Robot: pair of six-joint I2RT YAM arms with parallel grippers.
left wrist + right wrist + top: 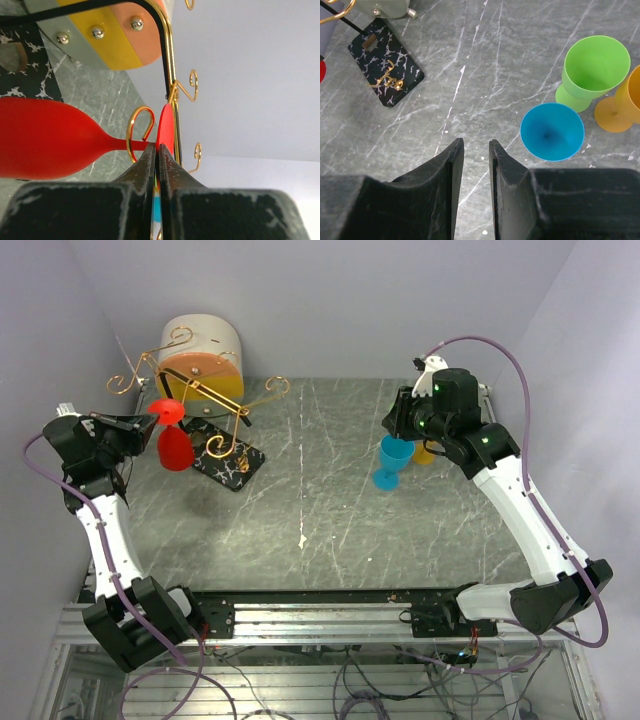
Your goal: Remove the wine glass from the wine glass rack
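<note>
A red wine glass (174, 445) hangs bowl-down at the left end of the gold wire rack (205, 390), which stands on a black speckled base (230, 462). My left gripper (148, 422) is shut on the edge of the glass's round foot (166, 127). In the left wrist view the gripper (158, 150) pinches the foot, the red bowl (45, 145) lies to the left, and the stem passes a curled gold rail end (136, 125). My right gripper (392, 420) is open and empty above the table; it also shows in the right wrist view (476, 145).
A cream drum with an orange face (205, 355) stands behind the rack. A blue glass (552, 131), a green glass (595, 65) and an orange glass (620, 107) stand upright by my right gripper. The rack's base (385, 70) lies at far left.
</note>
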